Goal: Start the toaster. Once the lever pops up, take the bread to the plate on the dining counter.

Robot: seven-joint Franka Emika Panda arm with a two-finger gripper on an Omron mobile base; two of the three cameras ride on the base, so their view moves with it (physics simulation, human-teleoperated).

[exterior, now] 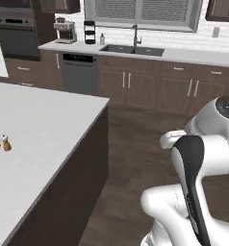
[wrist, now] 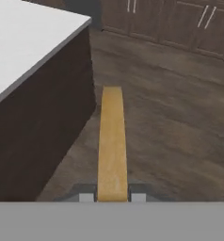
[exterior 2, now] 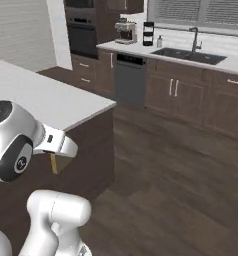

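Observation:
My gripper is shut on the bread, a tan slice seen edge-on that reaches forward from between the two fingertips over the wood floor. In the right base view the bread hangs below the hand, and the gripper is beside the near corner of the dining counter. The dining counter is a large white top on a dark brown base, to the left of the arm. Its corner lies at the upper left of the hand view. The toaster, its lever and the plate are out of view.
Two small shakers stand on the dining counter at the left. Across the wood floor runs a back worktop with a sink, a coffee machine, a dishwasher and a wall oven.

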